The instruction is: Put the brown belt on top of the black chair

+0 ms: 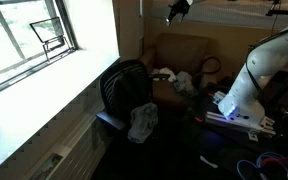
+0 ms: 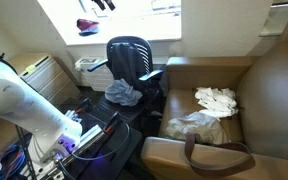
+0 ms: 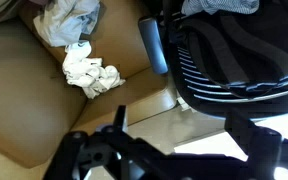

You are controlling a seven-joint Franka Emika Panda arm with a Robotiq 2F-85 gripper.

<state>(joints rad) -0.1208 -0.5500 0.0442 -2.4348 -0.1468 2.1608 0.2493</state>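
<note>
Blown-out window (image 1: 39, 45) glare, dim shadowy room.

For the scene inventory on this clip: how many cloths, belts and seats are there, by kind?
Cloths: 3
Brown belt: 1
Black chair: 1
Brown sofa: 1
Total: 6

Black chair (image 2: 132, 58), brown belt (image 2: 189, 155), white cloths (image 2: 216, 98) on tan sofa (image 2: 274, 90)

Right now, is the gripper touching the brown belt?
Apart. In an exterior view the gripper is high above the black chair; the brown belt lies on the sofa arm, well away.
</note>
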